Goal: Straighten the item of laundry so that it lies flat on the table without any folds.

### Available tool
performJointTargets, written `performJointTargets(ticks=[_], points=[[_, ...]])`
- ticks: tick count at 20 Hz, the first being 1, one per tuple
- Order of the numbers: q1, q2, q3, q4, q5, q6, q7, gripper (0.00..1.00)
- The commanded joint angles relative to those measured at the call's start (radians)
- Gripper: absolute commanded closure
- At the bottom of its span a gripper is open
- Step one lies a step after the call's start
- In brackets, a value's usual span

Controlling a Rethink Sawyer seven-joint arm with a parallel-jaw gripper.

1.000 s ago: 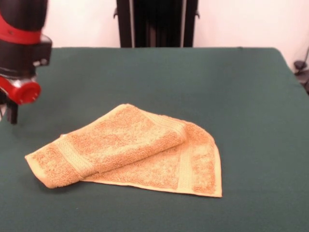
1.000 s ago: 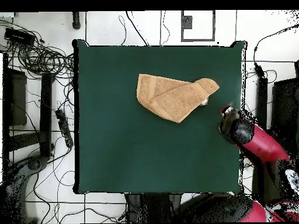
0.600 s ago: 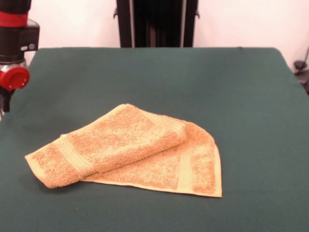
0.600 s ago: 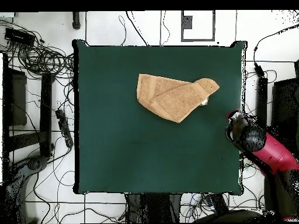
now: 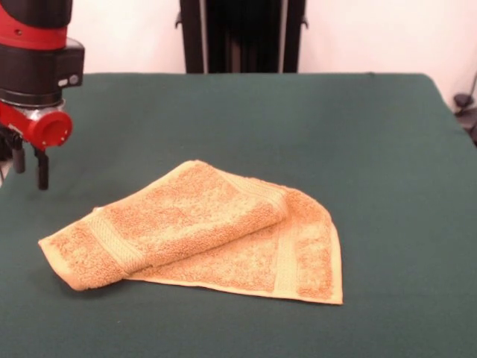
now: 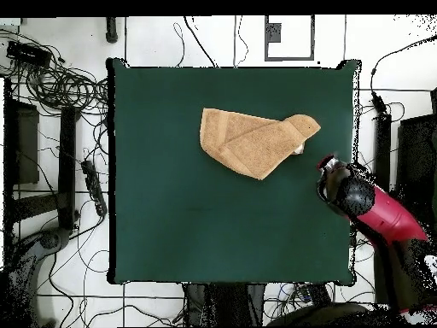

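Across the big dark green felt table (image 5: 373,149), you've got the orange-tan terry washcloth (image 5: 201,235) mid-table, one flap doubled over, so not flat. Black two-finger gripper (image 5: 28,160) hangs beside its rolled corner, apart; fingers look spread and empty, likely lining up a pinch.

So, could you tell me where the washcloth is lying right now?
Front view: the washcloth lies folded on the table, left of centre, below-right of the gripper.
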Motion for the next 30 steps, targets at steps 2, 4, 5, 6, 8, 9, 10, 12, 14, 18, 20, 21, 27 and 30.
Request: performJointTargets(ticks=[2, 4, 5, 6, 8, 9, 10, 12, 14, 18, 20, 21, 27, 30], points=[[0.042, 0.000, 0.132, 0.086, -0.024, 0.059, 0.063, 0.00], [0.045, -0.022, 0.132, 0.070, -0.013, 0.114, 0.048, 0.00], [0.046, -0.031, 0.133, 0.061, -0.010, 0.141, 0.038, 0.00], [0.047, -0.039, 0.133, 0.053, -0.004, 0.165, 0.034, 0.00], [0.050, -0.049, 0.134, 0.036, 0.005, 0.205, 0.028, 0.00], [0.056, -0.053, 0.128, 0.024, 0.007, 0.225, 0.025, 0.00], [0.058, -0.055, 0.128, 0.016, 0.011, 0.240, 0.025, 0.00], [0.066, -0.055, 0.122, -0.006, 0.015, 0.267, 0.028, 0.00], [0.071, -0.052, 0.120, -0.023, 0.018, 0.283, 0.034, 0.00], [0.079, -0.050, 0.115, -0.039, 0.018, 0.303, 0.046, 0.00], [0.084, -0.049, 0.113, -0.047, 0.017, 0.310, 0.051, 0.00], [0.087, -0.049, 0.111, -0.051, 0.017, 0.315, 0.053, 0.00], [0.100, -0.015, 0.109, -0.088, 0.023, 0.307, 0.072, 0.00], [0.113, 0.004, 0.095, -0.106, 0.023, 0.290, 0.089, 0.00]])
